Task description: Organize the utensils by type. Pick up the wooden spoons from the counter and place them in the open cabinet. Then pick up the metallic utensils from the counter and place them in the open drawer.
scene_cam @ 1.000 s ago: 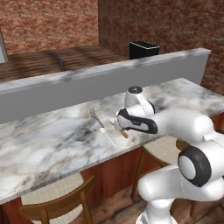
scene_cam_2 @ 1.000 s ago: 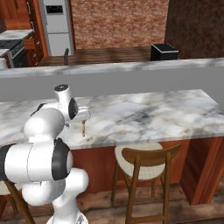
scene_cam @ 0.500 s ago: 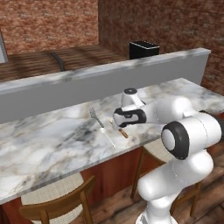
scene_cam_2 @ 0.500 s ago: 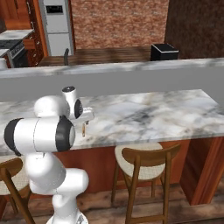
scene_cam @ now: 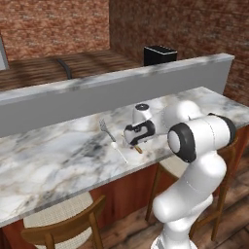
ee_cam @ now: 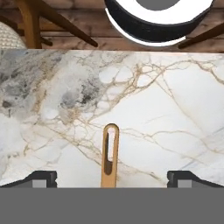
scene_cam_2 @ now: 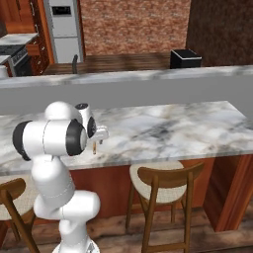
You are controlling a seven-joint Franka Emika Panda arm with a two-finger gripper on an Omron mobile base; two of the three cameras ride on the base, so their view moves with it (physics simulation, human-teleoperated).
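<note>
In the hand view, the two dark fingertips of the gripper [ee_cam: 112, 177] stand far apart at the bottom corners, wide and holding nothing. Between them, rising from the bottom edge at centre, lies the orange-brown wooden spoon handle [ee_cam: 110, 156] with a long slot near its rounded end, flat on the white marble counter with grey and tan veins [ee_cam: 166, 105]. Beyond the counter's edge, at the top of that frame, wooden chair legs show over a plank floor.

In the left base view, at lower left, a wooden stool with a pale woven seat [scene_cam: 58, 219] stands against the counter's reddish-brown base. Near the frame's centre the gripper [scene_cam: 132, 140] hangs low over the counter's front part, a bit of the wooden handle [scene_cam: 138, 148] showing just beneath it. Just to its left lies a thin silver fork [scene_cam: 105, 128] and a slim pale silver spoon [scene_cam: 119, 151], end to end. Further back runs the grey raised ledge [scene_cam: 73, 99], and beyond it, upper right, sits a black box-shaped appliance [scene_cam: 159, 55] before the brick wall.
</note>
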